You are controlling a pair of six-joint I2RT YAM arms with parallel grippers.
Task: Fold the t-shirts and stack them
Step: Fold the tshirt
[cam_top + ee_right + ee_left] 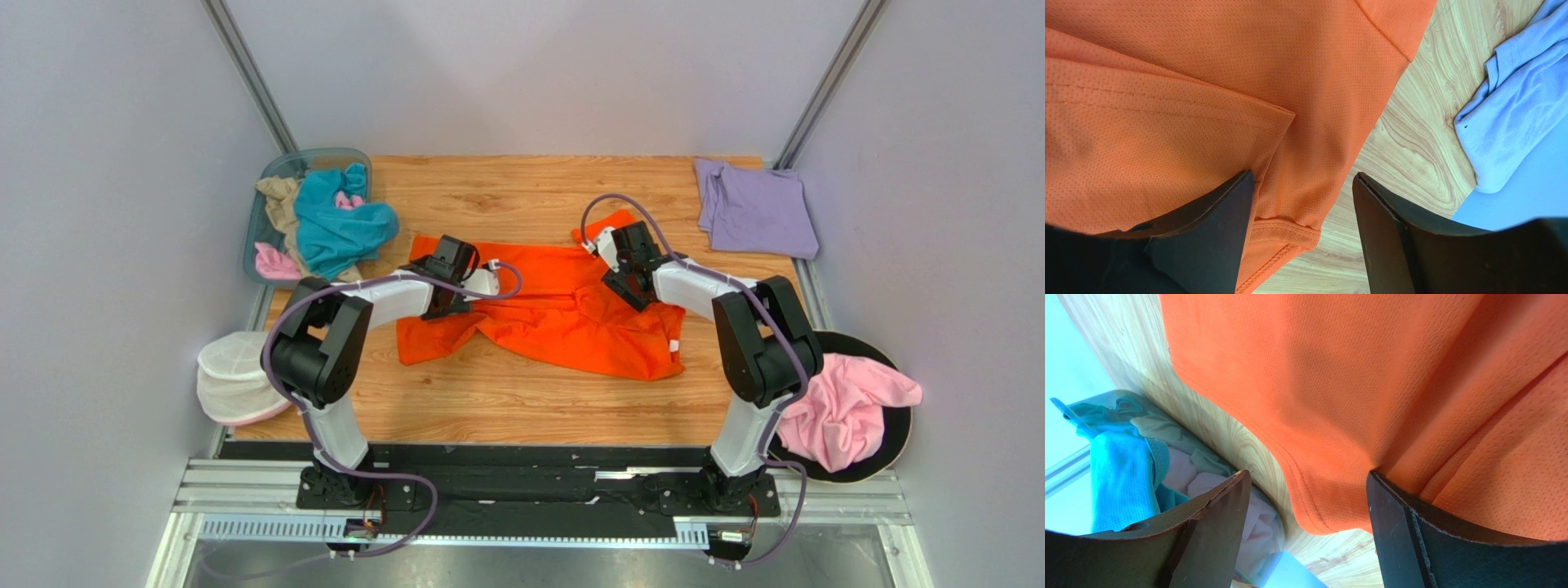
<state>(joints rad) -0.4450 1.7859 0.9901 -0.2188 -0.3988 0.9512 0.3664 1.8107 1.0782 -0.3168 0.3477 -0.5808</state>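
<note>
A bright orange t-shirt (564,321) lies crumpled across the middle of the wooden table. My left gripper (439,255) is at the shirt's back left corner. In the left wrist view it (1309,505) is open, with a hemmed edge of the orange shirt (1364,398) between the jaws. My right gripper (613,245) is at the shirt's back right corner. In the right wrist view it (1303,205) is open over a ribbed edge of the orange shirt (1229,92). A folded pale lavender shirt (754,208) lies at the back right and also shows in the right wrist view (1511,116).
A clear bin (272,172) at the back left holds teal (337,223), tan and pink shirts. A white mesh pouch (233,374) sits off the table's left edge. A pink shirt (846,410) lies on a black round disc at the right.
</note>
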